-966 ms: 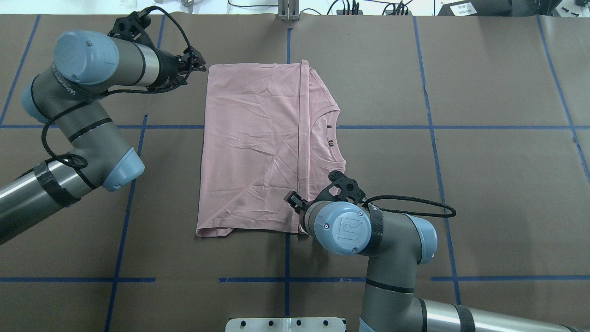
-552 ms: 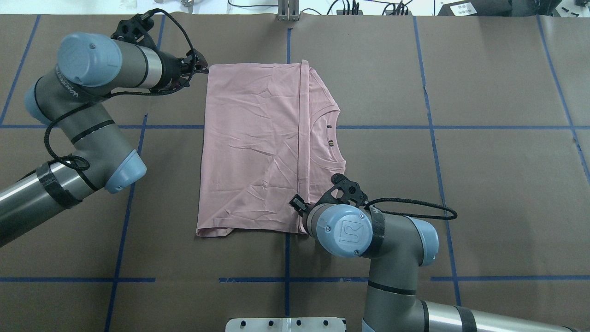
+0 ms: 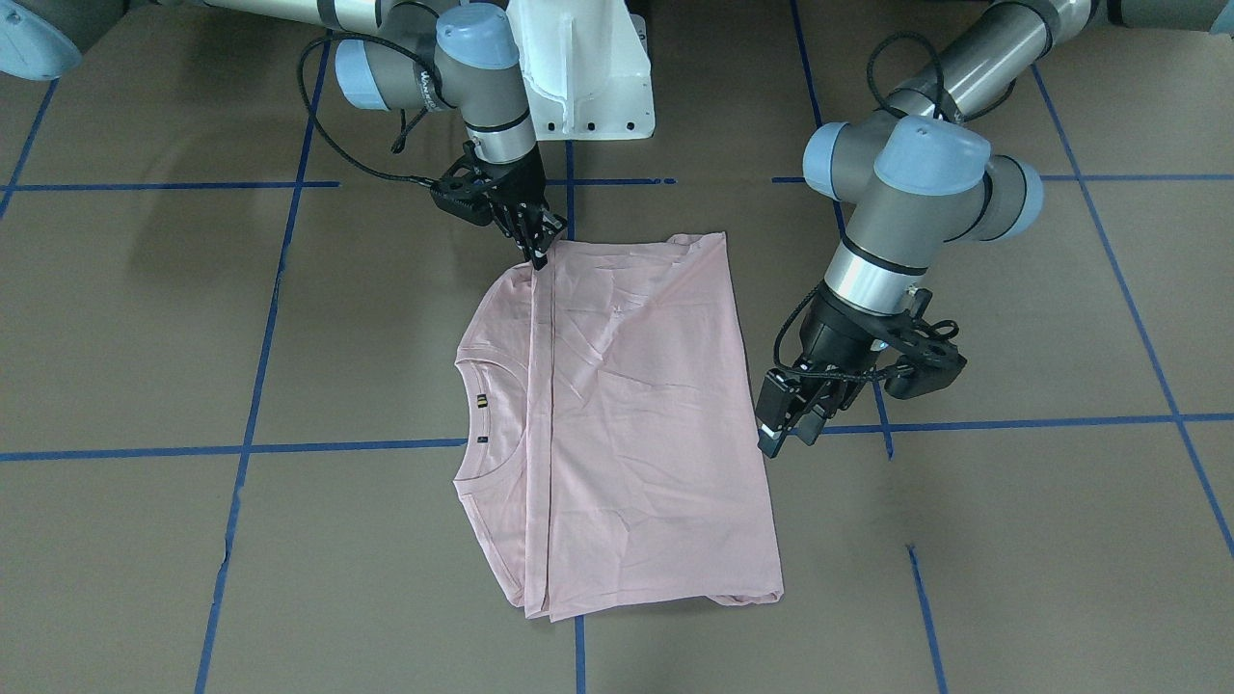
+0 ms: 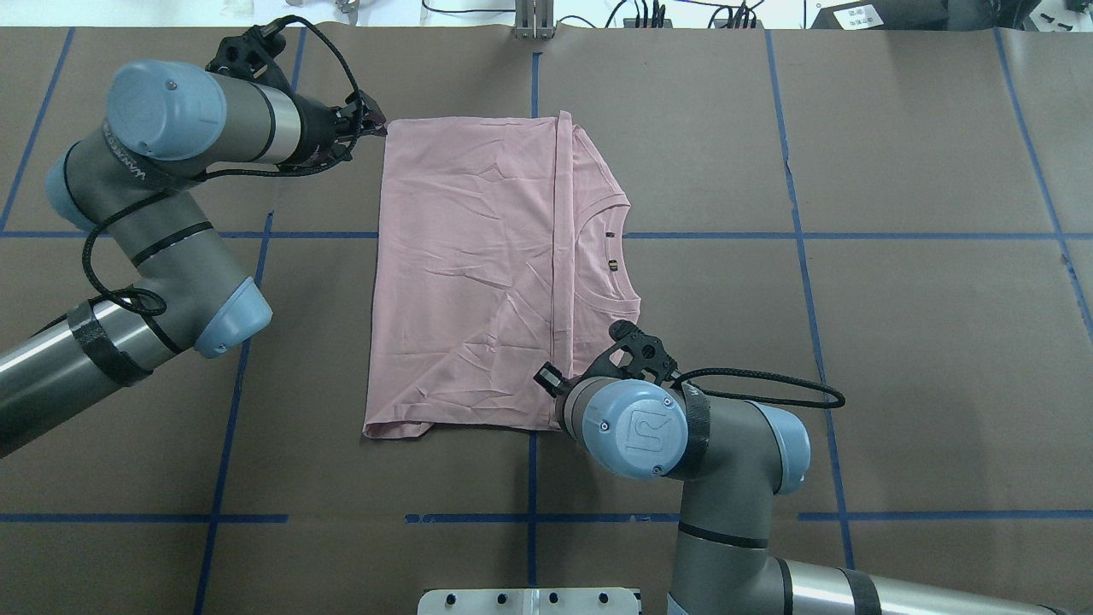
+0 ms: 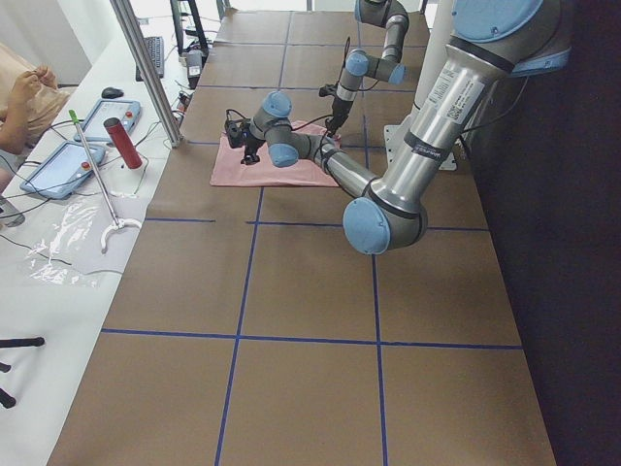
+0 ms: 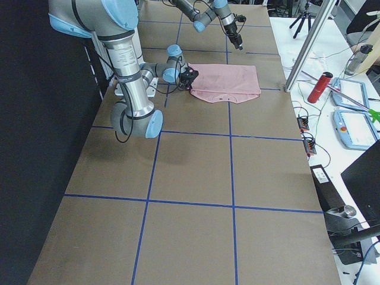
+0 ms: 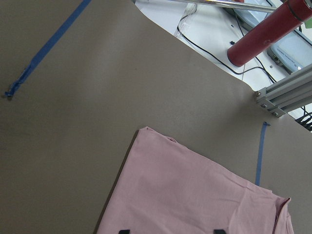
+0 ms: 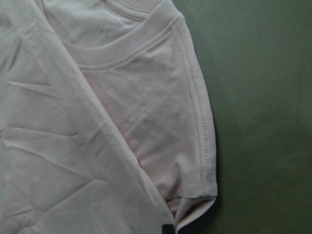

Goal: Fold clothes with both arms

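**Brown table with one folded T-shirt**

A wide table [image 4: 897, 359] is covered in brown sheeting and marked into large squares by blue tape lines [image 4: 854, 236]. A pale pink T-shirt [image 4: 470, 273] lies flat on it near the middle. The shirt is folded over on itself, and its neckline shows beyond the upper layer's edge.

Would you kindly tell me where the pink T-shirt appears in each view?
Front-facing: T-shirt centre, collar left.
Overhead: T-shirt left of centre, collar right.
Exterior left: T-shirt far, upper middle.
Exterior right: T-shirt far, upper middle.
Left wrist: T-shirt at bottom.
Right wrist: T-shirt fills left.
Landmark: blue tape line running under it.
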`<state>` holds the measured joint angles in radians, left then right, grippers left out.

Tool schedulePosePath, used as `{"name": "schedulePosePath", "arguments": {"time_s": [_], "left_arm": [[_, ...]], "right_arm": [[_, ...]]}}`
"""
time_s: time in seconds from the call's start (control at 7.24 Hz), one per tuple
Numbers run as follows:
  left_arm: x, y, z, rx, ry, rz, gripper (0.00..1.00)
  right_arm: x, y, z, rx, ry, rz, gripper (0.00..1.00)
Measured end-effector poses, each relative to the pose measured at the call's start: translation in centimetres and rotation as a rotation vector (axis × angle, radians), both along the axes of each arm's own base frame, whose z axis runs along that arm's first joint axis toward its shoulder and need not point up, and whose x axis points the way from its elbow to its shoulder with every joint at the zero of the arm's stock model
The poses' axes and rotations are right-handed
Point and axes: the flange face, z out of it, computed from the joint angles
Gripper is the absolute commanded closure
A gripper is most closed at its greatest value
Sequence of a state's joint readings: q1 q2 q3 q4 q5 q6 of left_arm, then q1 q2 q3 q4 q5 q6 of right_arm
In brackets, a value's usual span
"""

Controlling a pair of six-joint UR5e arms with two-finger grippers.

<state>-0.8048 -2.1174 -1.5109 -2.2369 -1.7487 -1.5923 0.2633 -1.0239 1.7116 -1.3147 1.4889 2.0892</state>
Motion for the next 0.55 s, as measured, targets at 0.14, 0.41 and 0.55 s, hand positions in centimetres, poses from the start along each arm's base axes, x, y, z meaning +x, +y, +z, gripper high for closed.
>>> {"name": "schedulePosePath", "arguments": {"time_s": [0.14, 0.41, 0.55], "left_arm": [[0.1, 0.1, 0.0, -0.001, 0.000, 0.003, 0.37], [0.4, 1.9, -0.4, -0.017, 0.017, 0.031, 0.37], [0.6, 5.2, 0.2, -0.046, 0.034, 0.076, 0.37]], "right_arm": [[0.0, 0.0, -0.1, 0.000, -0.002, 0.000, 1.00], [0.7, 0.0, -0.8, 0.006, -0.018, 0.001, 1.00], [1.2, -0.1, -1.1, 0.011, -0.025, 0.003, 1.00]]}}
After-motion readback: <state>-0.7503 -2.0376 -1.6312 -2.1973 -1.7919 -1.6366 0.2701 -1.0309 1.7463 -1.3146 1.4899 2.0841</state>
